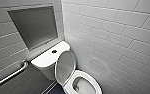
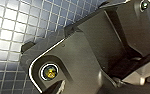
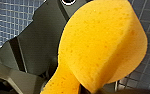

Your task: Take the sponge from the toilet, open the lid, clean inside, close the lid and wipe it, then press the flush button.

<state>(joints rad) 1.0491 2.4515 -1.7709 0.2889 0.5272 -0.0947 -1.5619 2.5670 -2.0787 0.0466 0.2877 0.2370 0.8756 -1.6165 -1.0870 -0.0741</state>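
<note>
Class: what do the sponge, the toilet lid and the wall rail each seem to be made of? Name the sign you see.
The sponge: orange-yellow foam, matte, pitted with pores. The lid: white, glossy, probably plastic; it shows reflections. The rail: likely brushed metal, a grey tube with pale sheen.

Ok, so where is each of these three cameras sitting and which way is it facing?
Head view: high on the robot, facing forward and down at the toilet, its lid raised.
Left wrist view: on the left wrist, facing down at the blue tiled floor, past the robot's dark plate.
Right wrist view: on the right wrist, facing the sponge, another dark plate behind it.
Shared: both wrist views show that floor.
</note>
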